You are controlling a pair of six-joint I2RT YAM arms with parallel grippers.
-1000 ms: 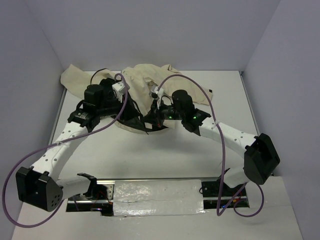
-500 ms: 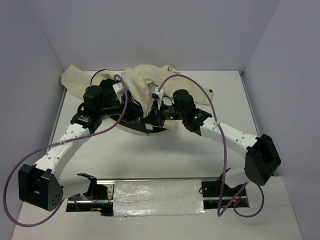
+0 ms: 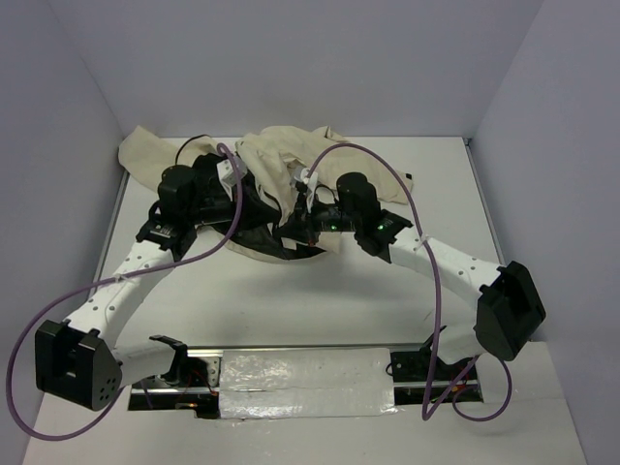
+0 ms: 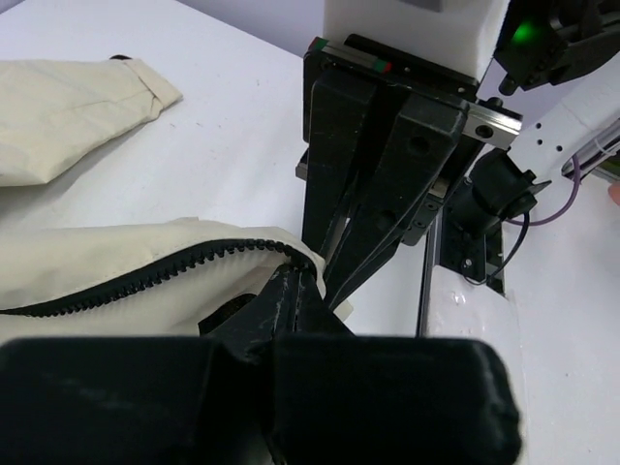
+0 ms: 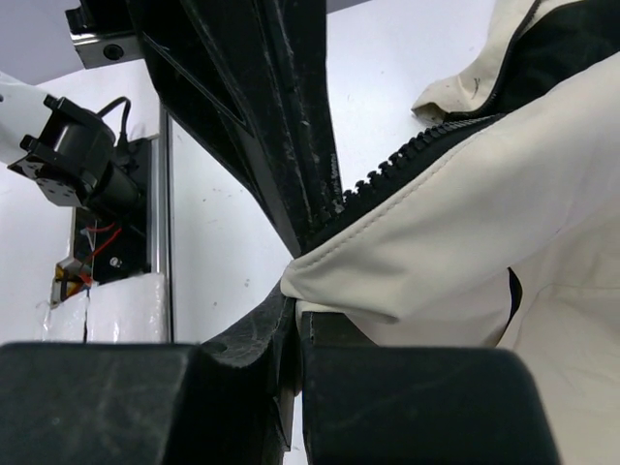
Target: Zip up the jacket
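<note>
From above, the jacket (image 3: 281, 155) middle looks dark and tangled. Up close, the left gripper (image 4: 295, 291) squeezes the zipper edge (image 4: 165, 271), and the right gripper (image 5: 295, 305) squeezes a cream corner.

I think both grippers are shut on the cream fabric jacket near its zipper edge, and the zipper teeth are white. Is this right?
Not fully. The zipper teeth are black, not white; the left wrist view shows them along the edge of the cream fabric jacket. The rest holds: the left gripper and the right gripper are both shut on the jacket near that edge.
</note>
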